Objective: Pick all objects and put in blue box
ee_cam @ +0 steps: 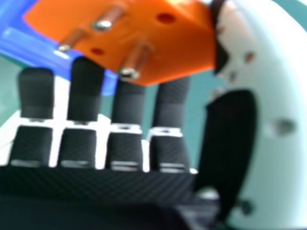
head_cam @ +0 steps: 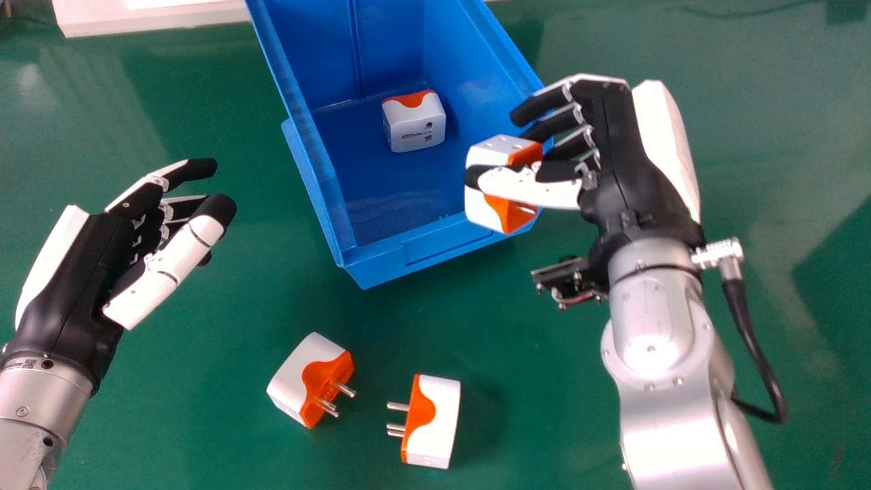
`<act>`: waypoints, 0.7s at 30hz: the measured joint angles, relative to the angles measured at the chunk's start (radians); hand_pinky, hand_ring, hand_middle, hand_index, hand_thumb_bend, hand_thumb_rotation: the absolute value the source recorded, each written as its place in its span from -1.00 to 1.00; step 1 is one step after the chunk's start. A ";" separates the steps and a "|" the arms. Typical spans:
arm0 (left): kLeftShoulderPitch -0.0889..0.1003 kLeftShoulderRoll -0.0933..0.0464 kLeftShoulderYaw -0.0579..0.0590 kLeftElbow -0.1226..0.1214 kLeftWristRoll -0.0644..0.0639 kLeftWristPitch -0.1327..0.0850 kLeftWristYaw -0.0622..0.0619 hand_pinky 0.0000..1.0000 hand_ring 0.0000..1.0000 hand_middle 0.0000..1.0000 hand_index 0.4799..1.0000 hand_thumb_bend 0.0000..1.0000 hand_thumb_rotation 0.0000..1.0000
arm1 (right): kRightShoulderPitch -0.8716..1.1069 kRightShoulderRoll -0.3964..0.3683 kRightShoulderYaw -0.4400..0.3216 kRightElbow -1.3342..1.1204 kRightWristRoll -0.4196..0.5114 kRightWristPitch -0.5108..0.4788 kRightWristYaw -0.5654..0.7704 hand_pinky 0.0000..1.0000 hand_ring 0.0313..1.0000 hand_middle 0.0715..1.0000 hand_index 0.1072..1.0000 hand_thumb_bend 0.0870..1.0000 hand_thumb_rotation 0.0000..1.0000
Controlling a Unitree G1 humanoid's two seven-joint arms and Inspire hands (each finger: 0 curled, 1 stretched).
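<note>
Adapter (head_cam: 482, 205) sits left of right hand's palm (head_cam: 616, 146), clamped between thumb and fingers, at near right corner of blue box (head_cam: 446, 248); box interior lies farther left of hand.

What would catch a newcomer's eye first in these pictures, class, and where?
The blue box comes first, open at the head view's top middle, one plug adapter on its floor. At its near right corner, the robot's right hand grips another orange-and-white plug adapter. Two more adapters lie on the green table, nearer the robot.
</note>
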 measured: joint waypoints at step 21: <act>0.010 -0.001 0.000 -0.022 0.000 0.016 0.002 0.34 0.44 0.50 0.38 0.28 0.43 | -0.200 0.018 0.008 0.274 0.014 -0.039 -0.004 -0.30 -0.20 -0.07 -0.04 -0.11 -1.00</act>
